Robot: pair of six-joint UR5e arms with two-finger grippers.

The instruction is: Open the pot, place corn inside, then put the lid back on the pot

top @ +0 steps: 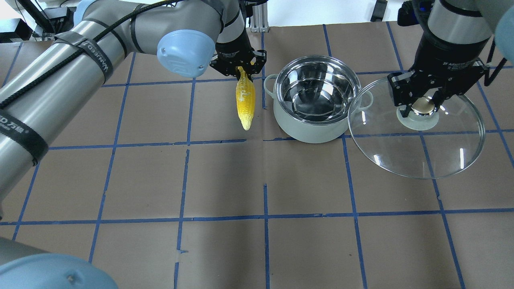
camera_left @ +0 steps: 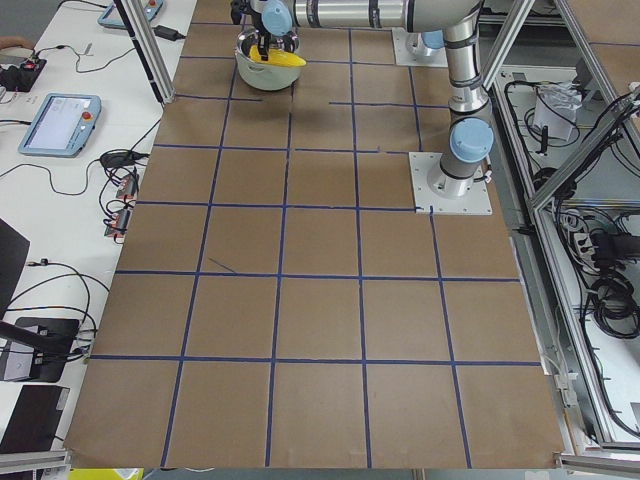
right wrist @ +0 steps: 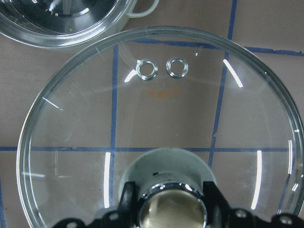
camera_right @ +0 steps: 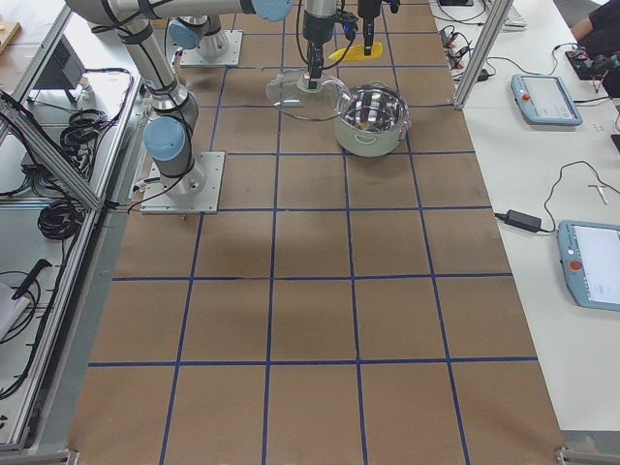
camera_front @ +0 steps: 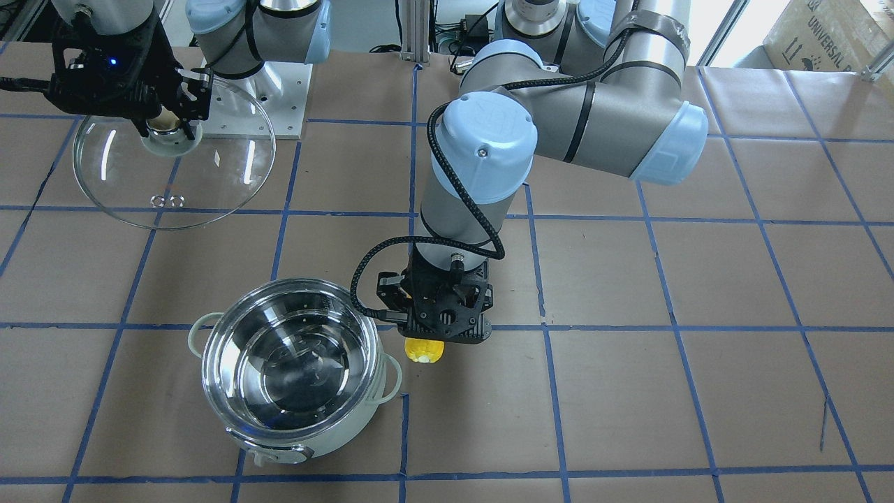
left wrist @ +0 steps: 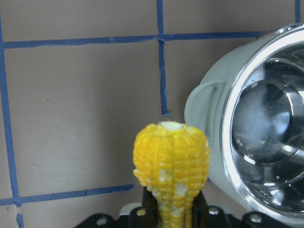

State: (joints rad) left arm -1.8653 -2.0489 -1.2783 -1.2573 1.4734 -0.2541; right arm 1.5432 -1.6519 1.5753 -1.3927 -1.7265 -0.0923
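The pale mint-white pot (top: 317, 128) stands open on the table, its steel inside empty; it also shows in the front view (camera_front: 335, 426). My left gripper (top: 239, 70) is shut on the yellow corn (top: 245, 99) and holds it above the table, just left of the pot, tapered end hanging toward the camera. The left wrist view shows the corn (left wrist: 171, 164) beside the pot's loop handle (left wrist: 204, 107). My right gripper (top: 421, 105) is shut on the knob of the clear glass lid (top: 417, 152) and holds it raised, right of the pot. The lid (right wrist: 156, 123) fills the right wrist view.
The table is brown paper with a grid of blue tape (top: 265, 218). The right arm's base plate (camera_front: 262, 105) lies behind the lid in the front view. Tablets and cables (camera_right: 547, 97) lie on the side bench beyond the table edge.
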